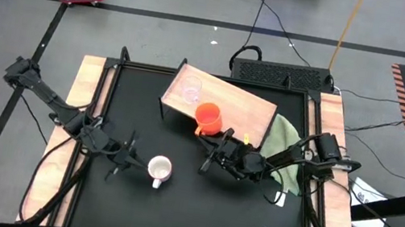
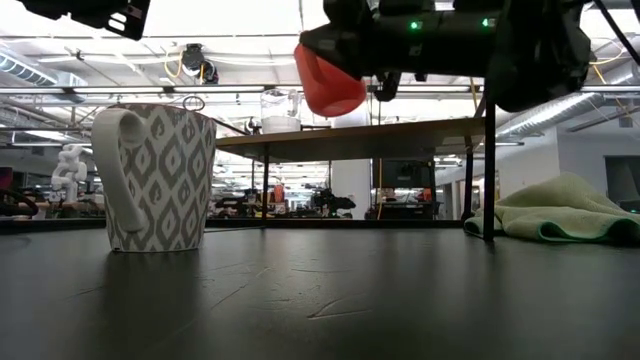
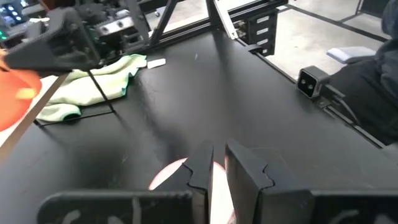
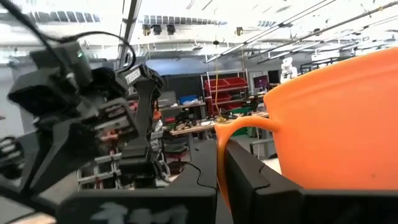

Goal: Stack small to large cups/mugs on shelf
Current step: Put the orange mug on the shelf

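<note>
The shelf (image 1: 241, 103) stands at the table's far middle, with the clear cup (image 1: 192, 89) resting on its base on the left end. The orange mug (image 1: 208, 117) hangs over the shelf's near edge, with my right gripper (image 1: 224, 139) shut on it. In the low view the orange mug (image 2: 330, 80) is above the board (image 2: 400, 128). The white patterned mug (image 1: 159, 170) stands upright on the table in front. My left gripper (image 1: 132, 159) hovers just left of and above it, fingers (image 3: 199, 165) slightly apart with nothing between them. My right gripper pinches the orange mug's handle (image 4: 221, 149) between its two fingers, and the handle's loop runs down between them. The fingers come from the table's right, about level. The mug is lifted clear and tilted, over the shelf's near edge.
A green cloth (image 1: 283, 147) lies on the table to the right of the shelf, beside its thin black legs (image 2: 489, 170). Pale wooden strips (image 1: 88, 87) run along both sides of the black table top.
</note>
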Robot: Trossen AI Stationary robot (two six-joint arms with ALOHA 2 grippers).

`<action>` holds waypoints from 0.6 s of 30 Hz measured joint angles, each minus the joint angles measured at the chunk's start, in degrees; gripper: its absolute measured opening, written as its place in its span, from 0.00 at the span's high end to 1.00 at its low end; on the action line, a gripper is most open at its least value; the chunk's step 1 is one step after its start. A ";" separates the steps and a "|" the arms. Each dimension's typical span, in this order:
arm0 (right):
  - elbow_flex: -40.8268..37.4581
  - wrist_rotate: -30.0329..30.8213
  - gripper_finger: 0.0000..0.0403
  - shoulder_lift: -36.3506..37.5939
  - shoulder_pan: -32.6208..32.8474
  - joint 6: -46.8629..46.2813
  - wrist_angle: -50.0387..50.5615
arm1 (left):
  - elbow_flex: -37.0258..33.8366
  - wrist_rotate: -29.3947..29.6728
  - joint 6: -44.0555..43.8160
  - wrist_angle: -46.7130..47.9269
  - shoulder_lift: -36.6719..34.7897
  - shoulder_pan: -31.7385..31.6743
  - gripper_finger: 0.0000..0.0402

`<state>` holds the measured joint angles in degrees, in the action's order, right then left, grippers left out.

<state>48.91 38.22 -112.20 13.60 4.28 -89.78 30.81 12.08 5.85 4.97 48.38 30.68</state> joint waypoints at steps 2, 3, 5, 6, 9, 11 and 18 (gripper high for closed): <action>0.43 0.32 1.00 -0.26 -0.42 0.06 -0.01 | 0.00 0.01 -0.01 0.01 -0.01 0.56 0.89; 0.43 1.07 1.00 -0.31 -0.58 0.17 0.03 | 0.00 0.02 0.02 0.02 0.00 0.81 0.89; 0.43 1.22 1.00 -0.30 -1.13 0.58 -0.01 | 0.00 0.04 0.16 0.01 -0.01 1.22 0.89; 0.43 1.69 1.00 -0.29 -1.29 0.55 -0.04 | 0.00 0.03 0.26 0.05 -0.01 1.43 0.89; 0.43 2.27 1.00 -0.29 -2.06 0.34 -0.01 | 0.00 0.06 0.29 0.03 0.00 1.93 0.89; 0.43 2.25 1.00 -0.29 -2.75 -2.02 0.05 | 0.00 0.11 0.30 0.00 0.00 2.19 0.89; 0.43 2.20 1.00 -1.26 -4.35 -6.23 0.40 | 0.00 0.43 0.36 0.48 0.00 2.82 0.89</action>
<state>49.34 40.42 -113.46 9.25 -1.96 -89.38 30.81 12.51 6.21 5.45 48.38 33.49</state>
